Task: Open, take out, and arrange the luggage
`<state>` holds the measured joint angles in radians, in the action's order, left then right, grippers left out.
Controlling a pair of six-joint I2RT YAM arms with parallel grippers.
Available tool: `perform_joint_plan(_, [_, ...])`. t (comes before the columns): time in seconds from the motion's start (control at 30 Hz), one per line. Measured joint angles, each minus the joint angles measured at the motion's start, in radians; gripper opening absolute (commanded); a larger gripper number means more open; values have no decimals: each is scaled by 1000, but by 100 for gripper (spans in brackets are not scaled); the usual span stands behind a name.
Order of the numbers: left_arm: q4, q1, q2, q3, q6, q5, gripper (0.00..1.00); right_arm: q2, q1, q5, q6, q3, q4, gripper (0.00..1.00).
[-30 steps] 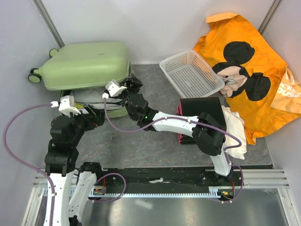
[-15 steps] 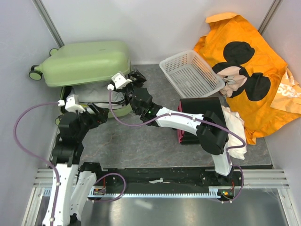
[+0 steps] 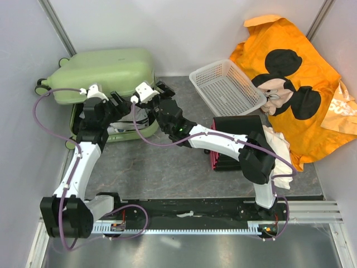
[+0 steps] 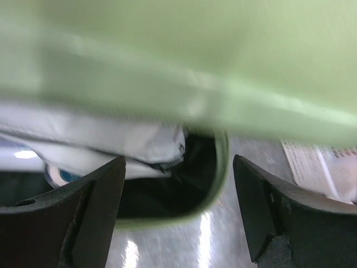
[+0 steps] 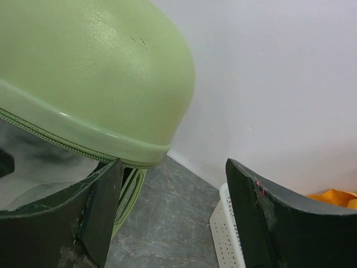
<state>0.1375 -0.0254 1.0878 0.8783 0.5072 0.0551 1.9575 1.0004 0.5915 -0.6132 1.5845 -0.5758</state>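
Gaping luggage [image 3: 106,75], white cloth [image 4: 111,139] inside

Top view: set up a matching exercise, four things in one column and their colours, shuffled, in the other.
Things:
1. suitcase
2. basket
3. box
4. cloth

Colours:
a. orange
b. white
c. pale green
d. black

Pairs: 1-c, 2-b, 3-d, 4-a
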Motion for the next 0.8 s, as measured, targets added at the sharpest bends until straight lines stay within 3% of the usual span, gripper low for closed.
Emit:
perform_joint_plan(0.27, [-9, 11, 95, 130, -140, -52, 85, -29, -31, -19, 29, 10, 8, 82])
perform_joint_plan(0.43, [-13, 11, 165, 214, -209, -50, 86, -100, -58, -22, 73, 6, 16, 95])
perform_joint_plan(0.63, [-32, 12, 235, 302, -237, -49, 86, -278, -54, -137, 222, -191, -13, 90])
perform_joint_plan(0.8, [-54, 13, 281, 376, -241, -46, 86, -239, -51, -251, 349, -199, -4, 84])
